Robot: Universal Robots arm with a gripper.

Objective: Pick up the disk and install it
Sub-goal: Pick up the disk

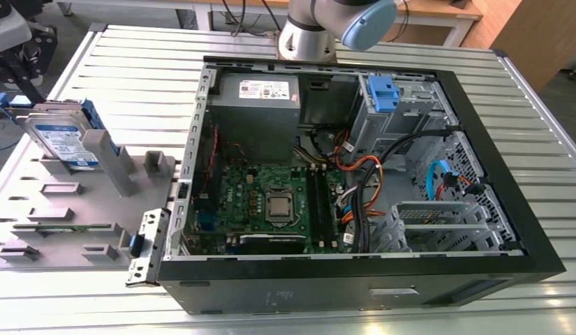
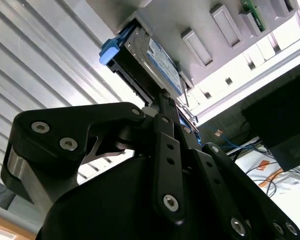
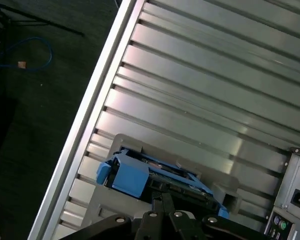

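Disk (image 1: 62, 143) stands on edge in the grey tray (image 1: 45, 244) at the exterior view's left, well apart from the PC case (image 1: 362, 293). Label face is turned toward the exterior camera, w/ blue frame showing at both ends. Seen from above in the first wrist view, its top edge reads long and thin, so the long axis looks to run level w/ the table, along the slot (not 100% sure on that).

Claw (image 1: 22, 77) hangs right over the disk, pointing down. In both wrist views its tip sits at the disk's upper edge. Touching or a hair off: can't tell. Apart or shut: shut. Clamped on anything: can't tell either.

Tray contents: disk in a rear slot, several raised grey blocks, and a green strip (image 1: 64, 227) lying flat toward the front.

Case lies on its side, lid off. Inside: grey PSU (image 1: 255, 105) at the far end, mobo (image 1: 264, 202) in the middle, a tangle of cables (image 1: 362, 188) beside it, and a blue latch (image 1: 381, 94) upright on the drive cage in the far corner at the exterior view's right. Arm (image 1: 315, 28) column rises just behind the case.

Table (image 1: 157, 70) is slatted aluminium, bright w/ glare. Beyond its edge in the first wrist view there's dark floor (image 3: 35, 125) w/ a loose blue cord (image 3: 40, 50). Wood furniture (image 1: 539, 35) stands at the back, exterior view's right.
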